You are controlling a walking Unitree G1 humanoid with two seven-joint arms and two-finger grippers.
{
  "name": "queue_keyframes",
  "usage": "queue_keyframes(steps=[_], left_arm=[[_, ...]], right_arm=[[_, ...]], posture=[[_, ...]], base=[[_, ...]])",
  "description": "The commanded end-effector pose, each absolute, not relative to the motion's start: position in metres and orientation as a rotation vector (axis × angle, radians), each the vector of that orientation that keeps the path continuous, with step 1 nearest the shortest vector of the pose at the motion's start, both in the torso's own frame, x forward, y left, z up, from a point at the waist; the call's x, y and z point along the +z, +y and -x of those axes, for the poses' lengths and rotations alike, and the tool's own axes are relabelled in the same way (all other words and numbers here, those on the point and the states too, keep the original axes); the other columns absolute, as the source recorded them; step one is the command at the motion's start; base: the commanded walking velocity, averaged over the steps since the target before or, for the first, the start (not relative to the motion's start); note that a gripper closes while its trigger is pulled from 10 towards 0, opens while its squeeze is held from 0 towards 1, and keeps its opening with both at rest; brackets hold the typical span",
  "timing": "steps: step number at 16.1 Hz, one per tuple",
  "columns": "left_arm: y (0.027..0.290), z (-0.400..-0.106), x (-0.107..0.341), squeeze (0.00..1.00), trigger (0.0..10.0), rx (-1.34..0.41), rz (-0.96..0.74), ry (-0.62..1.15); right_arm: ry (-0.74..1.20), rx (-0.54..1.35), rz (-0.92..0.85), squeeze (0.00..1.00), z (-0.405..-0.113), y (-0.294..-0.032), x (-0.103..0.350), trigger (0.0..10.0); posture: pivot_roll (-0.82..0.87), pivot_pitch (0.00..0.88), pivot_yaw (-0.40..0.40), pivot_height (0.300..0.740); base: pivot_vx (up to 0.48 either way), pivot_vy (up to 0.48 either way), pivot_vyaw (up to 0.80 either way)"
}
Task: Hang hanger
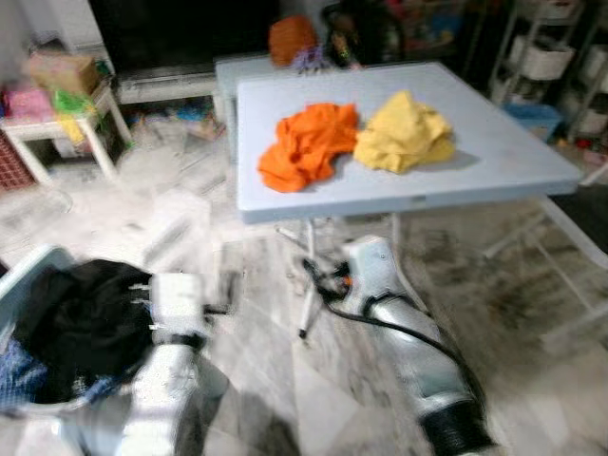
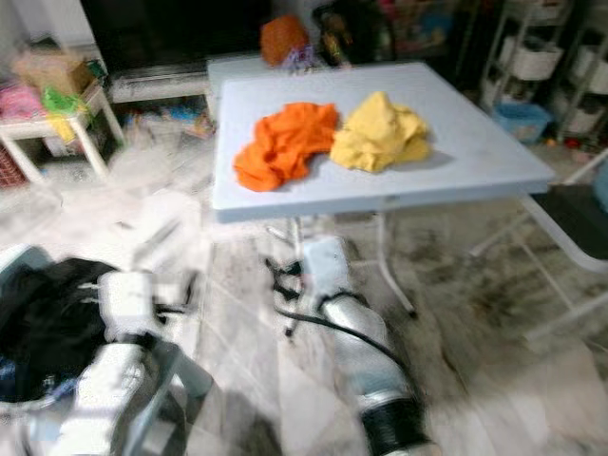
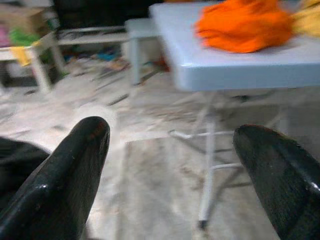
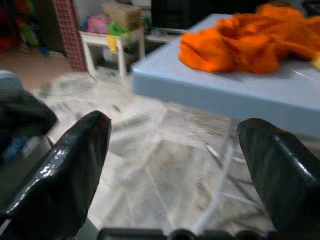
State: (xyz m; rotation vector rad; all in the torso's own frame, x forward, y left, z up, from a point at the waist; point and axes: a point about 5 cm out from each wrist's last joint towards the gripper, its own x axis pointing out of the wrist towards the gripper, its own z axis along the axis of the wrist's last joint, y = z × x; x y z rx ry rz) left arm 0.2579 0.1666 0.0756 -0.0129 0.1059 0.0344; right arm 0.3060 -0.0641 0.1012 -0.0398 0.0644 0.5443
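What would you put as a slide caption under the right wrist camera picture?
Right gripper open above the marble floor, facing a pale blue table with a crumpled orange cloth on top.

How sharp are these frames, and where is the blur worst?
Left and right eye views: motion blur throughout, worst on the floor and both arms; the orange cloth and yellow cloth on the table stay readable. Both wrist views: soft background, with glossy highlights on the left gripper's fingers and the right gripper's fingers.
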Motion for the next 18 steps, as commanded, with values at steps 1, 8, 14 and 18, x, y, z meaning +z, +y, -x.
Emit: queue_keyframes(steps=[1,8,14,18], left_arm=[[0.1606,-0.2586,0.0754,0.00,10.0,0.019,0.021,0.112],[0.1609,-0.2589,0.0755,0.00,10.0,0.007,0.015,0.120],[0.1691,-0.2595,0.0724,0.00,10.0,0.100,0.029,0.160],[0.1676,-0.2587,0.0715,0.00,10.0,0.113,0.005,0.165]], right_arm=[[0.070,0.516,0.057,0.00,-0.3077,-0.0734,0.0993,10.0],[0.075,0.512,0.054,0.00,-0.3081,-0.0709,0.0975,10.0],[0.076,0.531,0.059,0.00,-0.3057,-0.0693,0.0963,10.0],[0.074,0.542,0.066,0.00,-0.3073,-0.0707,0.0979,10.0]], posture=[[0.02,0.000,0.046,0.740],[0.02,0.000,0.053,0.740],[0.03,0.000,0.044,0.740],[0.03,0.000,0.033,0.740]], base=[[0.000,0.000,0.00],[0.000,0.000,0.00],[0.000,0.000,0.53],[0.000,0.000,0.80]])
